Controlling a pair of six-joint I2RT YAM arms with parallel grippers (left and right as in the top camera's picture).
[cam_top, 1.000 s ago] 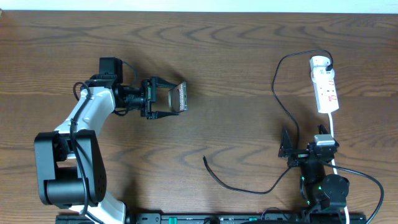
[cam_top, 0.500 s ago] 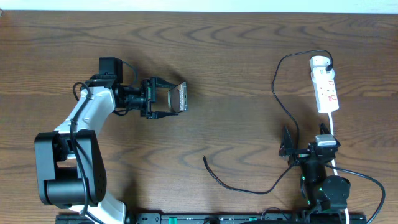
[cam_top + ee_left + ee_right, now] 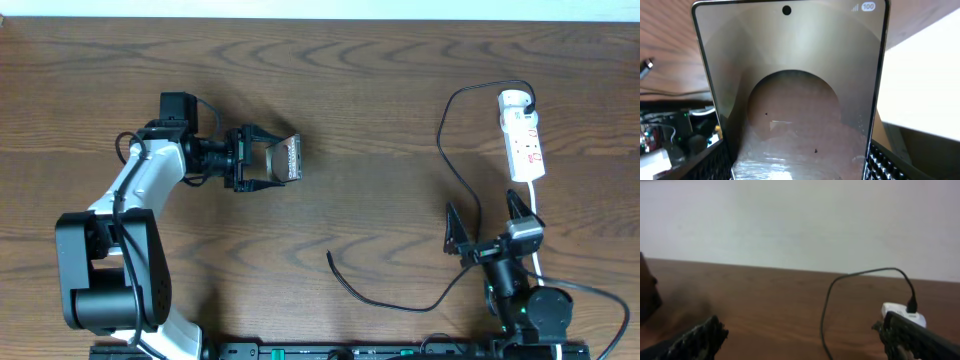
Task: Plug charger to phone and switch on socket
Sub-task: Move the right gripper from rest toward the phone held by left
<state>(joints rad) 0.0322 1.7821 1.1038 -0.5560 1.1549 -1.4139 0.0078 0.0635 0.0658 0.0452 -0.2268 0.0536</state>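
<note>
The phone (image 3: 288,158) sits in the left half of the bench (image 3: 380,60), roughly midway between the far and near edges. The left end effector (image 3: 290,158) is clamped on it, one finger on each long side. From overhead we see the phone tilted, showing a good part of its face, and we cannot tell whether it touches the wood. In the left wrist view the phone (image 3: 790,90) fills the picture with its glossy face toward the camera. That face has a small round lens hole at the top, a "100" mark in its upper corner and a rounded shape lower down.

The socket (image 3: 522,135) lies near the far right corner, its length running from the far edge toward the near one. The charger (image 3: 439,135) is plugged into the socket's far end. From there it loops left, runs down toward the near edge and curls back, so that its plug tip (image 3: 330,255) lies free on the wood around the middle of the near edge, well apart from the phone.

The right end effector (image 3: 482,212) stands open by the near right corner, just on the near side of the socket. In its wrist view the two fingers (image 3: 695,340) are spread wide, with the charger (image 3: 860,272) and the socket (image 3: 900,312) ahead of them.
</note>
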